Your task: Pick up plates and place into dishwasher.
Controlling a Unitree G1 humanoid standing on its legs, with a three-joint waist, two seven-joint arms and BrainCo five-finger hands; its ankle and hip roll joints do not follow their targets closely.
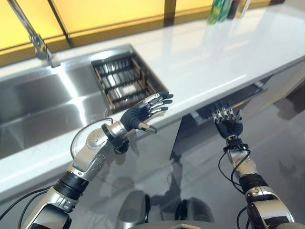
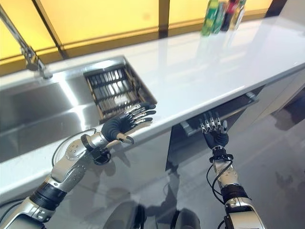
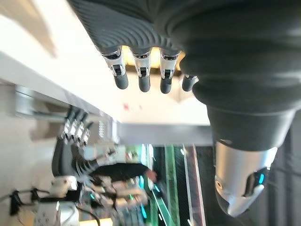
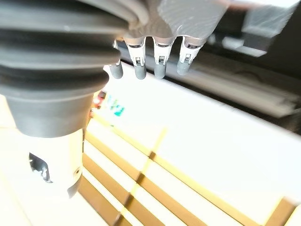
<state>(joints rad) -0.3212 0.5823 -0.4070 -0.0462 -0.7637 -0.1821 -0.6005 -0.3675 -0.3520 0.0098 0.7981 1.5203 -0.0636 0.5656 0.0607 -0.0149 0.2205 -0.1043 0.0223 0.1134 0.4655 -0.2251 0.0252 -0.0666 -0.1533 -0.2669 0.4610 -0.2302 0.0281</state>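
Both hands empty, fingers straight. Left hand [image 1: 141,114] hovers over the white counter's [image 1: 214,57] front edge, beside the dish rack [image 1: 125,81] in the steel sink [image 1: 43,109]. Right hand [image 1: 228,123] is raised at the open dishwasher drawer [image 1: 228,102] under the counter. Can't make out any plates.

Pretty clearly a kitchen: white countertop [image 1: 214,57] with a steel sink [image 1: 43,109], a tap [image 1: 35,40], a dish rack [image 1: 125,85] and bottles [image 1: 224,9] at the back.
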